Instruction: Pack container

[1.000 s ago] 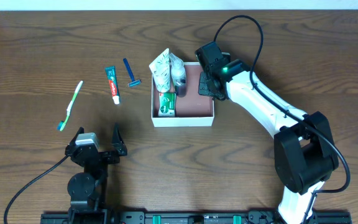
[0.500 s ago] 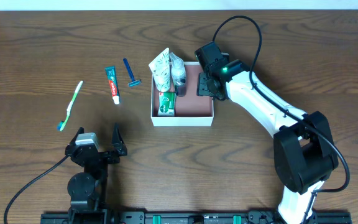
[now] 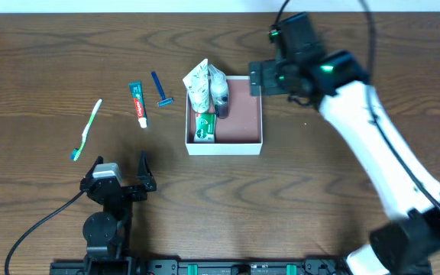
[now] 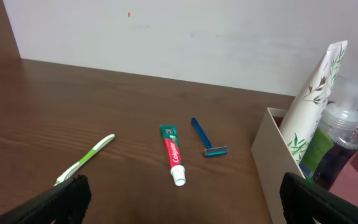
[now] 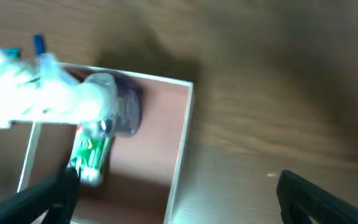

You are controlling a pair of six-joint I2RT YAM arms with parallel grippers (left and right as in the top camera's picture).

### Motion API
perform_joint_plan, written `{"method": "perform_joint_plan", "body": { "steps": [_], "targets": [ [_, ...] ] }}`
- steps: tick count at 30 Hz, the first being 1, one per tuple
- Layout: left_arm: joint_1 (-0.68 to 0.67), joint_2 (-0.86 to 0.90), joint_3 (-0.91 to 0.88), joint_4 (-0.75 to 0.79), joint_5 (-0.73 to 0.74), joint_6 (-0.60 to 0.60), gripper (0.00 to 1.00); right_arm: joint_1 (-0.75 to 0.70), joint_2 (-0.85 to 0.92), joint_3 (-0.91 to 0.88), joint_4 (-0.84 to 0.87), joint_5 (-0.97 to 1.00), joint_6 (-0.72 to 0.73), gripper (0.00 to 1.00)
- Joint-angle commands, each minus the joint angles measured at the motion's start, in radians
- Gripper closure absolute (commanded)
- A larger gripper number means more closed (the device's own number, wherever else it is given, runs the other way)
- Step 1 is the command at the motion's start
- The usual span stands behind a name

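Observation:
The container [image 3: 243, 118], a white box with a reddish-brown floor, sits mid-table. Along its left side are a white leaf-printed tube [image 3: 198, 85], a dark pump bottle [image 3: 220, 93] and a green pack [image 3: 204, 127]. My right gripper [image 3: 275, 75] hovers open over the box's far right corner with nothing in it; the right wrist view looks down on the box wall [image 5: 182, 143] between its fingers [image 5: 182, 199]. My left gripper [image 3: 121, 182] hovers open near the front edge, empty [image 4: 185, 202]. A toothpaste tube [image 3: 138, 104], a blue razor [image 3: 160, 90] and a green toothbrush [image 3: 87, 130] lie left of the box.
The left wrist view shows the toothpaste tube [image 4: 173, 155], razor [image 4: 205, 138] and toothbrush [image 4: 86, 159] ahead, with the box's wall [image 4: 272, 155] at the right and a white wall behind the table. A black cable runs from the left gripper.
The right gripper has opened, lifted out of the container's right half and drawn back toward the far right. The left arm and the loose items have not moved.

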Motion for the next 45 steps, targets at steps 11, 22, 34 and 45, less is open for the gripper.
{"method": "perform_joint_plan", "body": {
  "steps": [11,22,34,45],
  "targets": [
    [0.003,-0.007,-0.024,-0.031,-0.011,0.013,0.02,-0.034,-0.227,0.014,-0.187,0.066,-0.152,0.01],
    [0.003,-0.007,-0.024,-0.031,-0.011,0.013,0.02,-0.039,-0.245,0.014,-0.32,0.212,-0.089,0.01],
    [0.003,-0.007,-0.024,-0.031,-0.011,0.013,0.02,-0.23,-0.246,0.014,-0.311,0.237,-0.035,0.01],
    [0.003,-0.007,-0.024,-0.027,-0.053,0.125,0.02,-0.27,-0.245,0.013,-0.339,0.237,-0.035,0.01]
  ]
}}
